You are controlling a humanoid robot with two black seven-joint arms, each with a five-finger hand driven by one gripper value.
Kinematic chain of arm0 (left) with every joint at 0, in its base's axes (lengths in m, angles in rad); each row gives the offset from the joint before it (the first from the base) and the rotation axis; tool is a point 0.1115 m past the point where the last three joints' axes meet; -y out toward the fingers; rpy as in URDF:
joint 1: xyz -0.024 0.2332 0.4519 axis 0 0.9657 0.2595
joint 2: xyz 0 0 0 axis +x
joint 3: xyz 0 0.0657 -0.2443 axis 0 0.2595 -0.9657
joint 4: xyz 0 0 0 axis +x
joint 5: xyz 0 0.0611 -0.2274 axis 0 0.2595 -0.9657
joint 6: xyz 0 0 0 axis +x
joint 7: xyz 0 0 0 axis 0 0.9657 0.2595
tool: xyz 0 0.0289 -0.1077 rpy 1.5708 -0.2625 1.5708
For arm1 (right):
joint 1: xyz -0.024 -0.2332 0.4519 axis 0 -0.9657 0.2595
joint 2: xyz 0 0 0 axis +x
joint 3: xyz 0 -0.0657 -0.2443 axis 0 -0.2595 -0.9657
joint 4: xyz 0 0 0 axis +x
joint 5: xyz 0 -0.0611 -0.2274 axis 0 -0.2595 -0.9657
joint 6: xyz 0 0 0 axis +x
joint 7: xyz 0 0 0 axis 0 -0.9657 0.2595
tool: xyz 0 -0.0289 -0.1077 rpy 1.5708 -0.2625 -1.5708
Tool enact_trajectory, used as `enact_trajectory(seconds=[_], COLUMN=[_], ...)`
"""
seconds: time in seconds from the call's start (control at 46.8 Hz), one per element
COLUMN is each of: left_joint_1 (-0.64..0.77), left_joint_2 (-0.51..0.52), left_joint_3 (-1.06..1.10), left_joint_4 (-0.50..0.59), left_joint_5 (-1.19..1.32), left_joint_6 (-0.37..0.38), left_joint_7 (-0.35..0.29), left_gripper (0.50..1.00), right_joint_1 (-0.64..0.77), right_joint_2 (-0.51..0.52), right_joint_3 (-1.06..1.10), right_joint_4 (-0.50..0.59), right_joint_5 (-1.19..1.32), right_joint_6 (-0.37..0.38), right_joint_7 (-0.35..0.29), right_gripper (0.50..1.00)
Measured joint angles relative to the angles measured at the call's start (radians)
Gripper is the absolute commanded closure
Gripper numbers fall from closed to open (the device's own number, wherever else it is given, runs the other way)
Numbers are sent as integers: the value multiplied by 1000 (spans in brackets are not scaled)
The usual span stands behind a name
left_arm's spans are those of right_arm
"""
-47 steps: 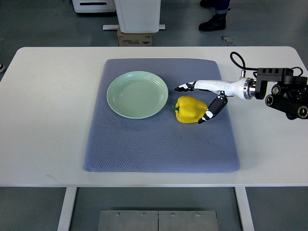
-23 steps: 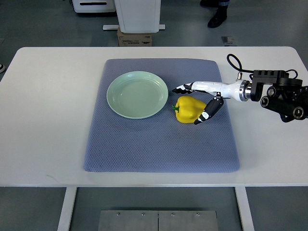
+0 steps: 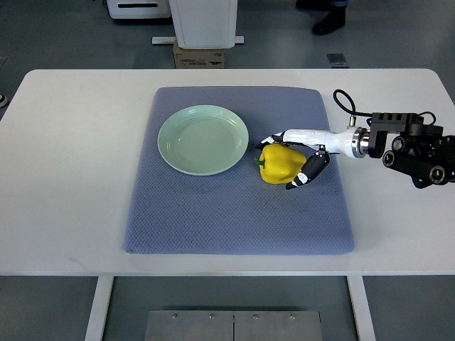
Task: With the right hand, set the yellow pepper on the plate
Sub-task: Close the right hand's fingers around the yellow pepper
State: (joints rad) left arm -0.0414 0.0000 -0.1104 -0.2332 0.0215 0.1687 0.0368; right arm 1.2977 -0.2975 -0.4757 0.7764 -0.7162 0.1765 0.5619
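The right robot hand (image 3: 288, 160) is reaching in from the right edge and is now closing around the yellow pepper (image 3: 280, 162). Compared with a second ago the hand is sitting lower and further left: the long white fingers (image 3: 295, 134), which were stretched out above and clear of the pepper, are now lying along its top edge and appear to be touching it. The dark-tipped thumb (image 3: 306, 170) is pressing in at the pepper's lower right side, where earlier it was hanging just beside it. The hand is partly closed, bracketing the pepper from above and from the right; whether the grip is firm cannot be told from this view.

The pepper itself is lying in the same spot as before, on the blue-grey mat (image 3: 234, 213), just right of the pale green plate (image 3: 178, 153) and not touching it. Its green stem is pointing left toward the plate. The plate is sitting unchanged on the upper left part of the mat.

The black wrist unit (image 3: 419, 145) with its looped cable is resting over the white surface (image 3: 71, 170), shifted slightly down and left from the earlier frames.

A person's dark shoe (image 3: 328, 18) is showing on the floor at the top edge, further up the picture than a second ago.
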Motion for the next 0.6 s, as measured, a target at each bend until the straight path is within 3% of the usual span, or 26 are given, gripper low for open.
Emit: enact_trajectory(seconds=[0.15, 0.235, 0.342, 0.599], left_joint_1=[0, 0, 0, 0], left_joint_2=[0, 0, 0, 0], left_joint_3=[0, 0, 0, 0], left_joint_4=[0, 0, 0, 0], left_joint_5=[0, 0, 0, 0], left_joint_6=[0, 0, 0, 0], left_joint_7=[0, 0, 0, 0], left_gripper=[500, 500, 500, 500], right_joint_1=[-3, -3, -3, 8], right_joint_2=[0, 0, 1, 8], right_joint_3=[0, 0, 1, 10], right_joint_4=[-2, -2, -4, -19], right_joint_5=[0, 0, 0, 11], right_joint_6=[-3, -3, -3, -3], right_joint_7=[-1, -7, -9, -14], right_gripper=[749, 835, 994, 1000])
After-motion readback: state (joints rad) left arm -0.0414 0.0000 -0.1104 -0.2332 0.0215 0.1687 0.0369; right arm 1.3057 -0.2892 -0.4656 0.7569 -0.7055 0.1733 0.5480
